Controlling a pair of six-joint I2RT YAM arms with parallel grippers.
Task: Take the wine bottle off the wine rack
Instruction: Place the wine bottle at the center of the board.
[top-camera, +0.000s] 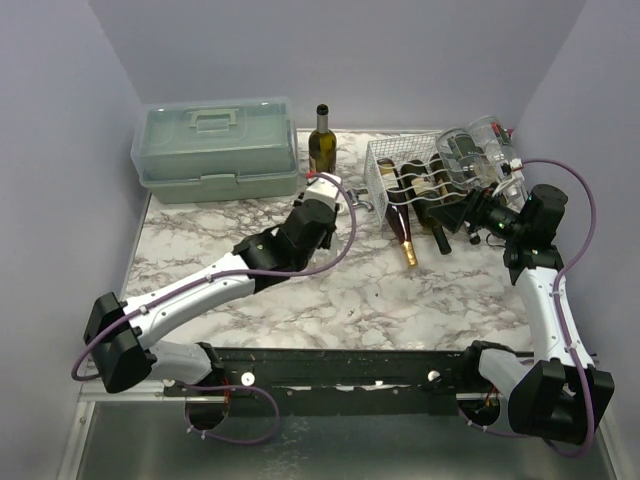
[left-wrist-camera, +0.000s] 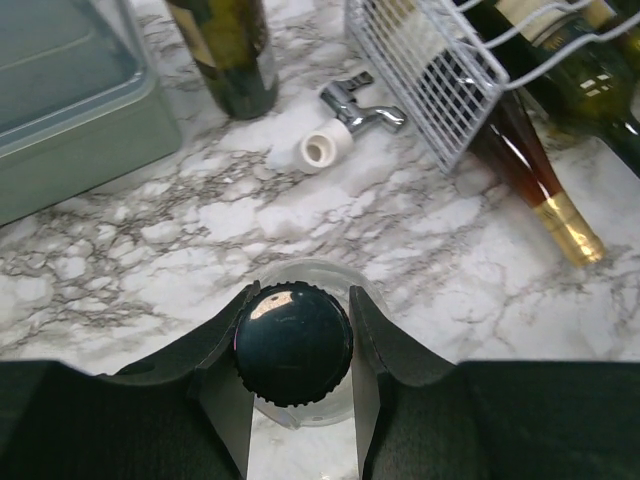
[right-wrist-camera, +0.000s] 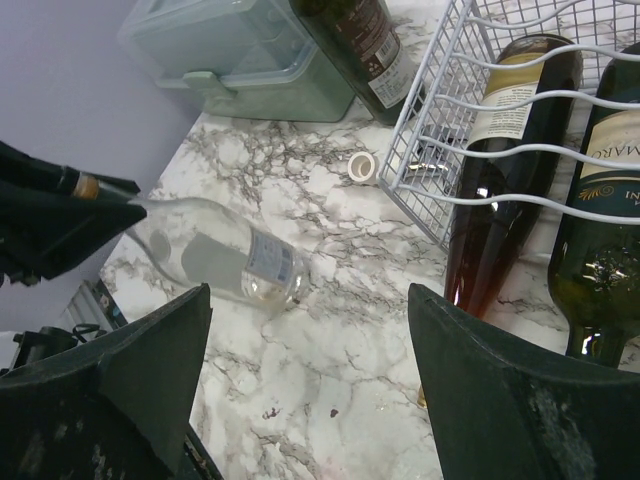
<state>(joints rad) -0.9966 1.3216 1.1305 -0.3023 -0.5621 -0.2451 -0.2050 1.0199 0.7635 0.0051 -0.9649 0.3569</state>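
Two-fingered left end effector (left-wrist-camera: 292, 335), stretched forward, clamps clear bottle (right-wrist-camera: 225, 262).

We find the toolbox (top-camera: 218, 148) upper left on the desk (top-camera: 380, 290), an upright bottle (top-camera: 321, 142) just right of it, the wine rack (top-camera: 382, 160) further right holding bottles (top-camera: 400, 222).

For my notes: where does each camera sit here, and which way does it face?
Top: above and behind the bases, looking down on the table; left arm and right arm both show.
Left wrist: looks down past the left fingers, shut on the clear bottle.
Right wrist: high in front of the rack, facing the toolbox; the open right fingers frame the view.
Shared: both wrist views show the rack, toolbox and clear bottle.
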